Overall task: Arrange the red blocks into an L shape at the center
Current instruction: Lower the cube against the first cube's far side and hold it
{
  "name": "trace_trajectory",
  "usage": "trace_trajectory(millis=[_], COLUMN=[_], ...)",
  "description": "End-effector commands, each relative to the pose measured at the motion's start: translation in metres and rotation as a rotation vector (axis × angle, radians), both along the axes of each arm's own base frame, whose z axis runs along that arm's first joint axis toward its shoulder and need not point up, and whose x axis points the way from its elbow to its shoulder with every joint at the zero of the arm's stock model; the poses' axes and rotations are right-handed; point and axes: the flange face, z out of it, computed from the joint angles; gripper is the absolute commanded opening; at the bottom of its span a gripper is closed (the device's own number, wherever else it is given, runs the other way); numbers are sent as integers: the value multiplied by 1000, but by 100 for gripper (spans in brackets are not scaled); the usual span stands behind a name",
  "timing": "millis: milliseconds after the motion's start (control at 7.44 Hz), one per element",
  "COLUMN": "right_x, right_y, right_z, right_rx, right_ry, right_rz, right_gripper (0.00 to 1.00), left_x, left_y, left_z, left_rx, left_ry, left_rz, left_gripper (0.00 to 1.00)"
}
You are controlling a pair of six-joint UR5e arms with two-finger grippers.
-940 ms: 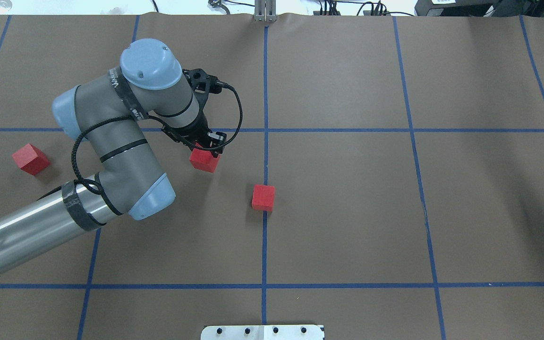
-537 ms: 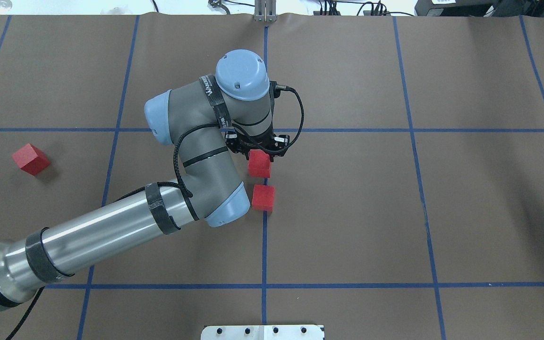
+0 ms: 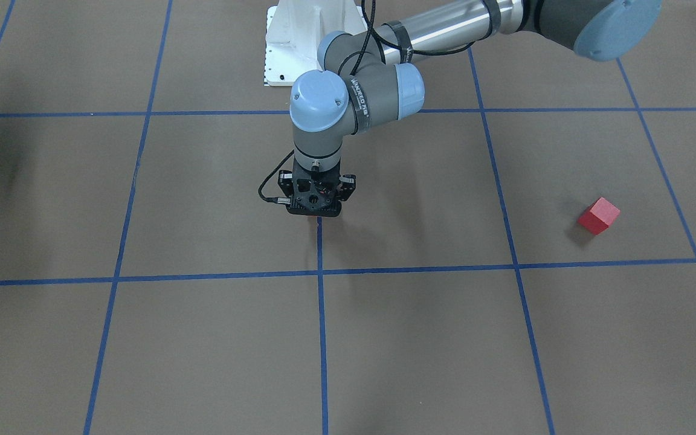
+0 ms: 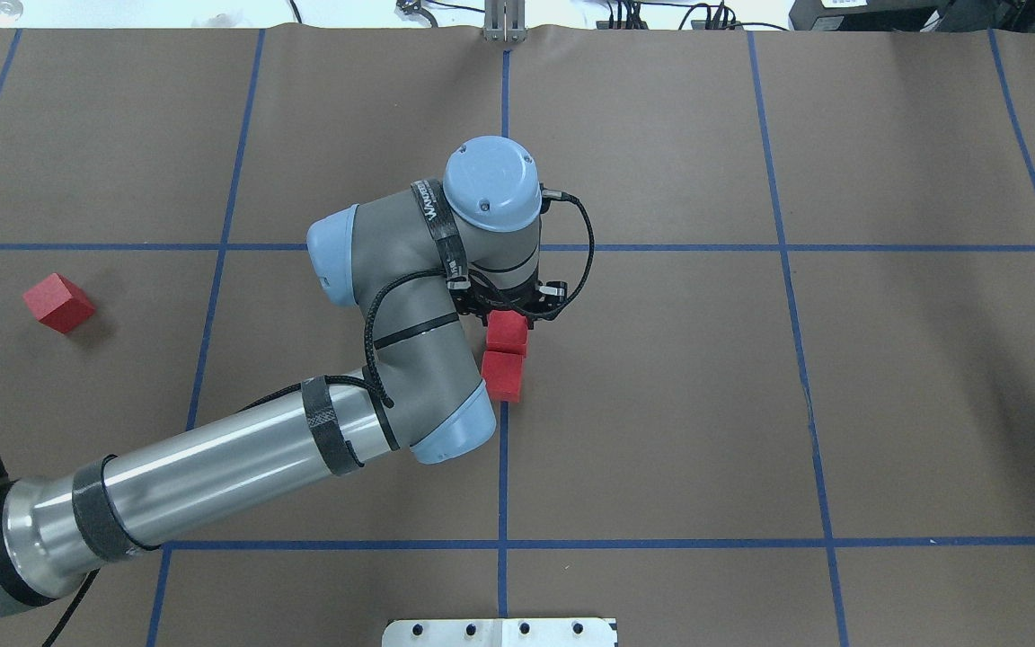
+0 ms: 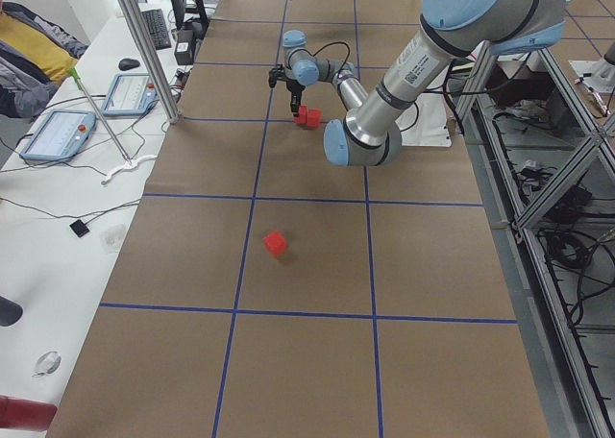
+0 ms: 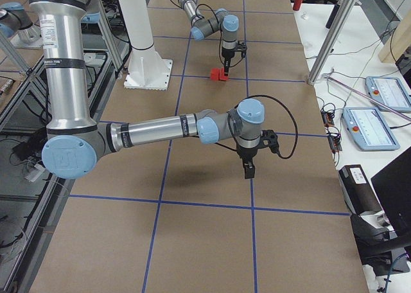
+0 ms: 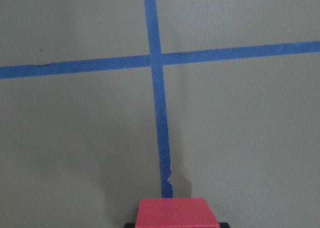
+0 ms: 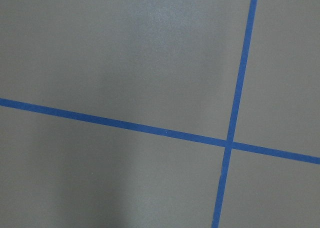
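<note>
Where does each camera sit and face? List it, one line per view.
Front-facing: across the table, facing the robot, steeply down; left arm, white base.
Overhead: behind the robot, forward and down; left arm, left gripper.
Exterior left: table's left end, along it; left arm.
Exterior right: opposite end; right arm near, left arm far.
Left wrist: down at blue tape; held red block.
Right wrist: down at tape; no robot parts.
Shared: front-facing and overhead both show the lone red block.

Two grey touchscreen tablets (image 5: 60,133) are lying on a long white bench (image 5: 38,255). A silver aluminium post (image 5: 146,49) is standing just beside them.
</note>
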Motion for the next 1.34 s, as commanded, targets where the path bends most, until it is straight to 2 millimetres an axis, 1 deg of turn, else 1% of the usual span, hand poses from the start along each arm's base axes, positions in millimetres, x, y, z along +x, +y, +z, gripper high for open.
trace_trajectory(millis=[0, 403, 1209], right_x=[0, 0, 0], right_y=[0, 0, 0], right_z=[0, 0, 0], right_rx=[0, -1, 0], right_ry=[0, 0, 0], right_rz=[0, 2, 0], right_gripper=[99, 99, 99], left_x=[4, 3, 2], left_y=[6, 7, 4], left_z=[-1, 0, 3], left_rx=[2, 4, 14], left_ry=[2, 2, -7], left_rz=[6, 7, -11], left_gripper=[20, 21, 24])
